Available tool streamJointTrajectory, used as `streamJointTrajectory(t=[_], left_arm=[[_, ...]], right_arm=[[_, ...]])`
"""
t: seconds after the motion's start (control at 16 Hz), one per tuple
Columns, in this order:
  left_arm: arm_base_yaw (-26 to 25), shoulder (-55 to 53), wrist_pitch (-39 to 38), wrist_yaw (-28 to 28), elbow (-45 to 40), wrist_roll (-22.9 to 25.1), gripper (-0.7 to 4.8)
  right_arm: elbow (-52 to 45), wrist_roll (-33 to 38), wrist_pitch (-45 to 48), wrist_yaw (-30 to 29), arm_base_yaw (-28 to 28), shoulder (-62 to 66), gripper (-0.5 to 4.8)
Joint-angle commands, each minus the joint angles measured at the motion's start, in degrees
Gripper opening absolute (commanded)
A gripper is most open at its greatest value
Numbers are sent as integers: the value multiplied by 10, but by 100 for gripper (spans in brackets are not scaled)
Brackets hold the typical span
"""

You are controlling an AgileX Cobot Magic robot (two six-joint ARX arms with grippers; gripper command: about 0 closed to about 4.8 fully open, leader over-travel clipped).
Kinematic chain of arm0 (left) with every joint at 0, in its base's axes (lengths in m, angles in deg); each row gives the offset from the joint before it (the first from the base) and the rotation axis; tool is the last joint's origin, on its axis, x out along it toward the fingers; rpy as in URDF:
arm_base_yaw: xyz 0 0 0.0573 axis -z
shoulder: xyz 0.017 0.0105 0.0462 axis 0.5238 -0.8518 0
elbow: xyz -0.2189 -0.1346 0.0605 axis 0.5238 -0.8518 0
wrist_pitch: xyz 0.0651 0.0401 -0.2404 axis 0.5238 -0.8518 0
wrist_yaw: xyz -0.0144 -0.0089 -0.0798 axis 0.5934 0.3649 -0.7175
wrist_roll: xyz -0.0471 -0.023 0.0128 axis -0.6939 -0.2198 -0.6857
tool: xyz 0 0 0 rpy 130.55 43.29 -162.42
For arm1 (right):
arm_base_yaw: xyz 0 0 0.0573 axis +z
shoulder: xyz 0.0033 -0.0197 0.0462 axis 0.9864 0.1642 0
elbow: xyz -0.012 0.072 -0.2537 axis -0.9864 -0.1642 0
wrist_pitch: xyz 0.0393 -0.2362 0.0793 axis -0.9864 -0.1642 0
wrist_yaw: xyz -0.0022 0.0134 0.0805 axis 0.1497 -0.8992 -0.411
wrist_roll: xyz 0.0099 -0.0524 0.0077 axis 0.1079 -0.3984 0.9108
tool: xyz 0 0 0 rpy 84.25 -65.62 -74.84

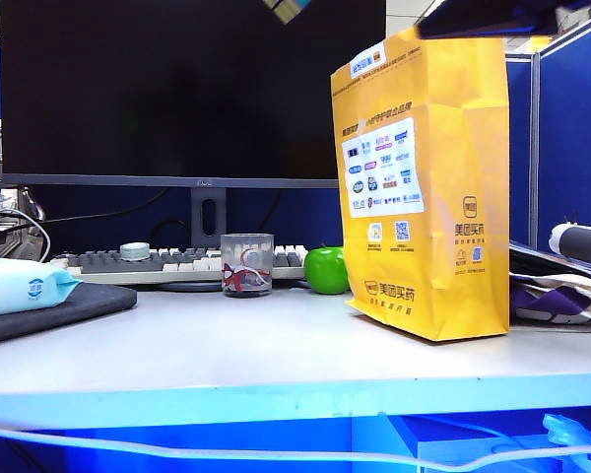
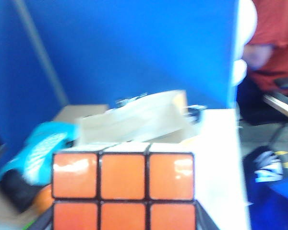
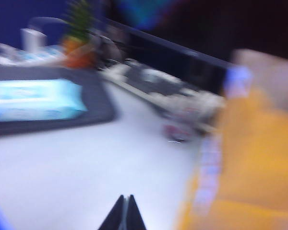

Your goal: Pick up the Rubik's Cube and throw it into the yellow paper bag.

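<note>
Left gripper (image 2: 123, 225) holds the Rubik's Cube (image 2: 123, 189), orange face toward the wrist camera, raised above the desk; the cube's corner (image 1: 287, 8) shows at the exterior view's upper edge. Right gripper (image 3: 124, 214) has its fingertips pressed together, empty, above the white desk (image 1: 276, 345) beside the yellow paper bag (image 1: 428, 187), which stands upright near the green apple (image 1: 326, 270).

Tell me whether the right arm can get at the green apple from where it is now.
Probably not directly. The right gripper, fingertips together, hangs over bare desk in front of the yellow paper bag; the green apple sits tucked against the bag's far-left edge beside the glass cup. It would have to swing around the bag first.
</note>
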Motion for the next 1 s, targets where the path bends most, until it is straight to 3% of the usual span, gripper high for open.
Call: streamJointTrajectory(t=[0.06,0.19,0.38,0.75,1.0], left_arm=[[5,3,34,-22,5,-10,-6],[16,-3,69,-21,5,-18,-6],[28,-51,181,-9,12,-102,-6],[64,-175,163,-7,150,-136,-6],[65,-200,159,-7,164,-157,-6]], right_arm=[[64,-11,-27,7,-39,-3,-1],[110,-11,-74,-18,-66,-3,-1],[171,-26,-114,-38,-72,-3,-1],[181,-44,-139,-59,-72,-5,-1],[181,-67,-154,-59,-80,-3,-1]])
